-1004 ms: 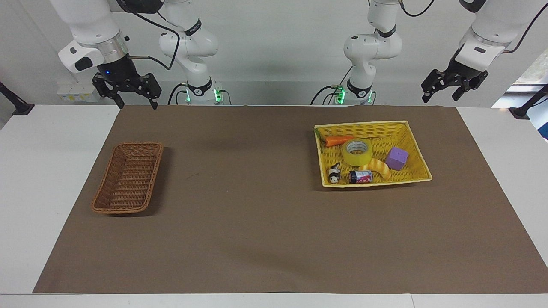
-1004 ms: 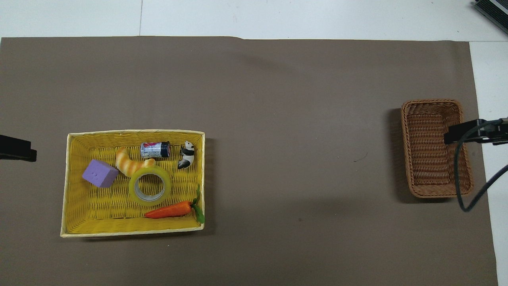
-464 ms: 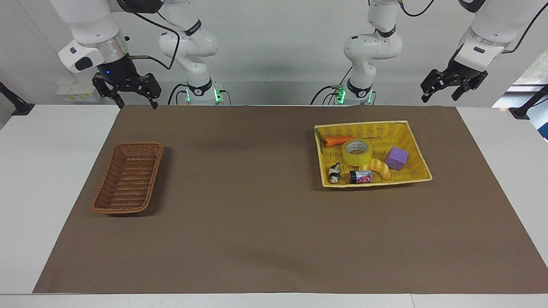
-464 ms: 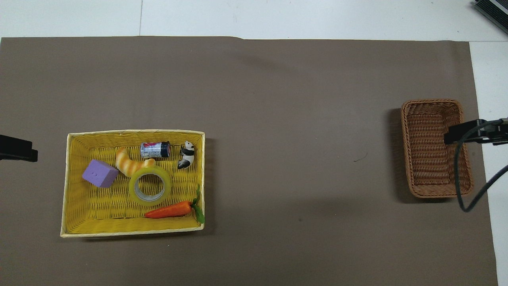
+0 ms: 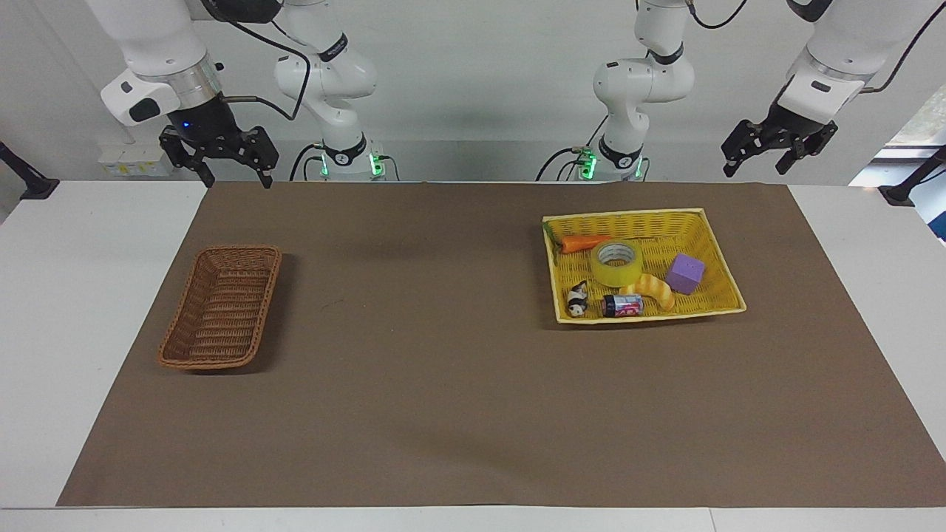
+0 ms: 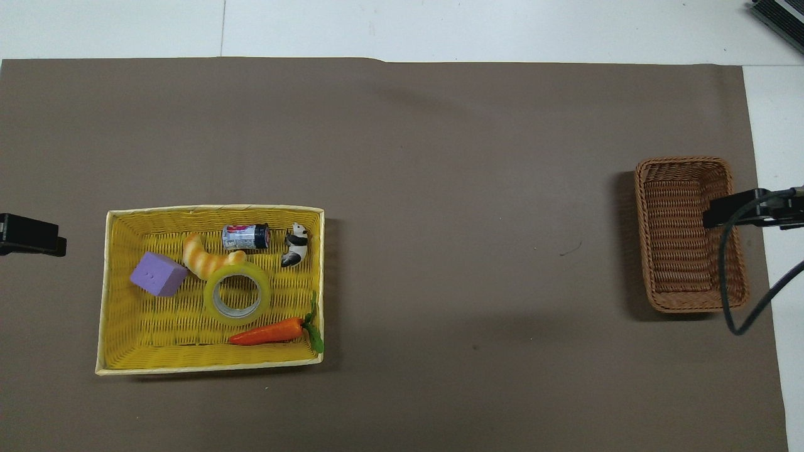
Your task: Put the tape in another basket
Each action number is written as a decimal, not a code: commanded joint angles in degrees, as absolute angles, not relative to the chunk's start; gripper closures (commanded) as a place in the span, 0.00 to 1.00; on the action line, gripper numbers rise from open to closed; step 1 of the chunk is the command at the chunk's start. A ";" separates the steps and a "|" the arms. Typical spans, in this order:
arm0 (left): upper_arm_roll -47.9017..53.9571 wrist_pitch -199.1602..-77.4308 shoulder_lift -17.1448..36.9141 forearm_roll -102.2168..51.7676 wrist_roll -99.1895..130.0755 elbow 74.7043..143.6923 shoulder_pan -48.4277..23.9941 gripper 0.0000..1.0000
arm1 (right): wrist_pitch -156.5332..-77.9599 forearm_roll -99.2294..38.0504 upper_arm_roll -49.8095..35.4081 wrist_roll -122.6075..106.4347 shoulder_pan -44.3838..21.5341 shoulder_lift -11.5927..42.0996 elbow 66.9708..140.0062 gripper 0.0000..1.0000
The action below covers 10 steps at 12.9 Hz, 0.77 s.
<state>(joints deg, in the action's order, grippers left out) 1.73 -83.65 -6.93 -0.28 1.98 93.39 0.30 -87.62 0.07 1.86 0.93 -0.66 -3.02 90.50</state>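
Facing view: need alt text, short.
A roll of translucent yellow packing tape lies in a bright yellow woven tray among small toys, while a narrow brown wicker basket sits at the right arm's end. Both grippers, left and right, hang open above the table's robot edge.

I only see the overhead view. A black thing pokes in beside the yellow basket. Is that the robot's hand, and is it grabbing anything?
Observer: Yes, that is the left end effector. It hangs high in the air, open, holding nothing.
Operator: And the black thing over the brown basket?
Observer: That is the right end effector. It is open too, well above the brown wicker basket and not touching it.
Operator: Are the robots switched on?
Observer: I see green lights glowing at both arms' bases.
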 commanded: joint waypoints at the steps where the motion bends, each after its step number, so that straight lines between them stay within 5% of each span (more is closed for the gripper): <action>1: 1.49 -83.50 -8.43 -0.88 1.50 95.27 -0.18 0.00 | -87.54 1.05 1.67 -0.62 -0.53 -4.22 91.85 0.00; 10: 1.49 -86.30 -9.14 -0.88 -7.11 97.20 -0.88 0.00 | -87.54 1.05 1.67 -0.53 -0.53 -4.22 91.85 0.00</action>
